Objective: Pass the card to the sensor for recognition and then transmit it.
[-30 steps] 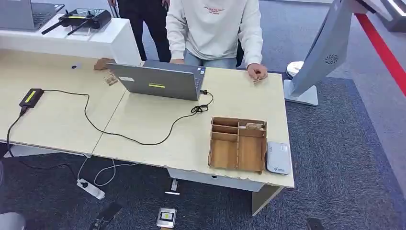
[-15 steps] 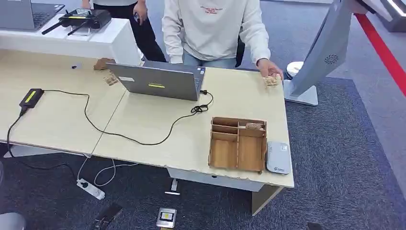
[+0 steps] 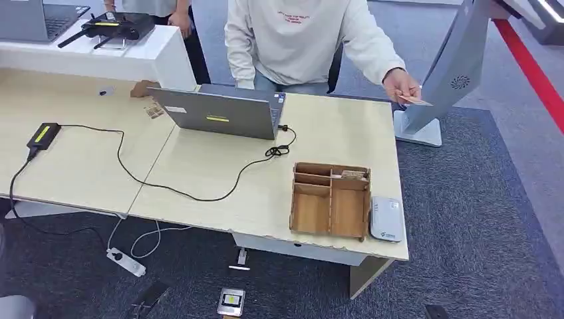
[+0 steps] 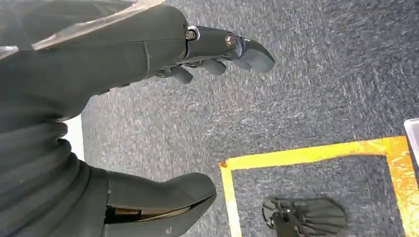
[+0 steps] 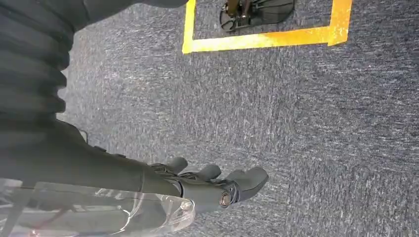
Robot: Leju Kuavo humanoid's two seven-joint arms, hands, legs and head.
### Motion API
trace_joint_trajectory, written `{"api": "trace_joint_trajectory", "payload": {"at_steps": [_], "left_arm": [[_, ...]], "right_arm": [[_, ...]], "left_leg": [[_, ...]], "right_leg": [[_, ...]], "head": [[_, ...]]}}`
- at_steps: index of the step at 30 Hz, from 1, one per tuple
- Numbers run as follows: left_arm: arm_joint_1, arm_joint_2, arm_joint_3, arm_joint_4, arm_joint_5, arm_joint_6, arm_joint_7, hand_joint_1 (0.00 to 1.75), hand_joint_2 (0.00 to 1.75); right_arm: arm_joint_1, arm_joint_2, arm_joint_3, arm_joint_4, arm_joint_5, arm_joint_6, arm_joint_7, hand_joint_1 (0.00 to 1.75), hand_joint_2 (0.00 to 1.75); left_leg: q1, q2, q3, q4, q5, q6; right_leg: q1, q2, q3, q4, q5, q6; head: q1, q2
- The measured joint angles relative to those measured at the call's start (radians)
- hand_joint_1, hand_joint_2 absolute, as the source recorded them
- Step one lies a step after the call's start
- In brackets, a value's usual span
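Above grey carpet, left hand (image 4: 217,47) empty, fingers apart.

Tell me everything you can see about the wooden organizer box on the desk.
The box is an open-topped tray of light brown, thin plywood-like boards. Dividers split it into several narrow slots along the far side and two larger bays nearer the robot. It lies flat near the desk's front right corner, with a small white device right beside it. Something pale lies in a far slot; the bays look empty. No hand touches it.
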Motion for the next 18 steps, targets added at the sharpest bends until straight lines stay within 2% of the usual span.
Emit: {"api": "trace_joint_trajectory", "payload": {"at_steps": [10, 18], "left_arm": [[-0.004, -0.015, 0.000, 0.025, 0.023, 0.006, -0.018, 0.00, 1.75], [-0.015, -0.025, -0.002, 0.066, -0.018, 0.015, -0.051, 0.00, 1.75]], "right_arm": [[-0.016, 0.006, 0.001, 0.000, 0.005, -0.005, 0.019, 0.00, 1.75], [0.000, 0.006, -0.001, 0.004, -0.037, -0.012, -0.005, 0.00, 1.75]], "left_leg": [[0.000, 0.000, 0.000, 0.000, 0.000, 0.000], [0.000, 0.000, 0.000, 0.000, 0.000, 0.000]], "right_leg": [[0.000, 0.000, 0.000, 0.000, 0.000, 0.000], [0.000, 0.000, 0.000, 0.000, 0.000, 0.000]], "head": [[0.000, 0.000], [0.000, 0.000]]}}
